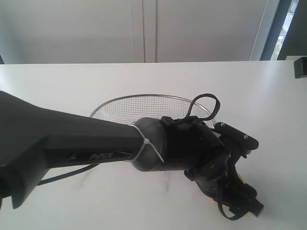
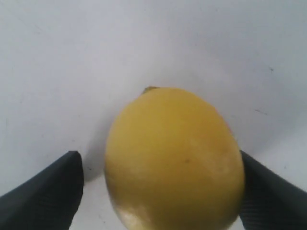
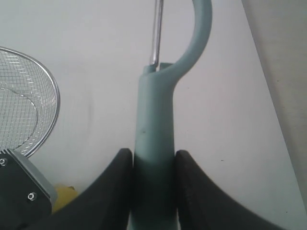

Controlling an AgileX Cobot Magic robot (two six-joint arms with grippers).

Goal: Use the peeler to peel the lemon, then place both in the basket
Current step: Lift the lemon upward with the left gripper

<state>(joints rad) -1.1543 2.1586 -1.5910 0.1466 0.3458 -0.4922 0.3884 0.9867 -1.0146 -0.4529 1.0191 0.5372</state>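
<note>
The yellow lemon (image 2: 175, 160) fills the left wrist view, resting on the white table; no sticker shows on this side. My left gripper (image 2: 163, 191) is open around it. One finger (image 2: 271, 196) touches the lemon's side, and the other finger (image 2: 45, 191) stands a small gap away. The teal-green peeler (image 3: 154, 120) points away from my right gripper (image 3: 153, 163), which is shut on its handle, with the looped head and metal blade (image 3: 156, 33) over the table. The wire-mesh basket (image 1: 144, 97) sits behind the left arm. A sliver of the lemon (image 3: 64, 196) shows beside the right gripper.
The left arm (image 1: 72, 143) crosses the exterior view from left to lower right and hides most of the lemon. The basket's rim (image 3: 56, 103) lies well away from the peeler. A small black object (image 1: 300, 67) sits at the table's far right edge. The table edge (image 3: 268, 72) runs past the peeler.
</note>
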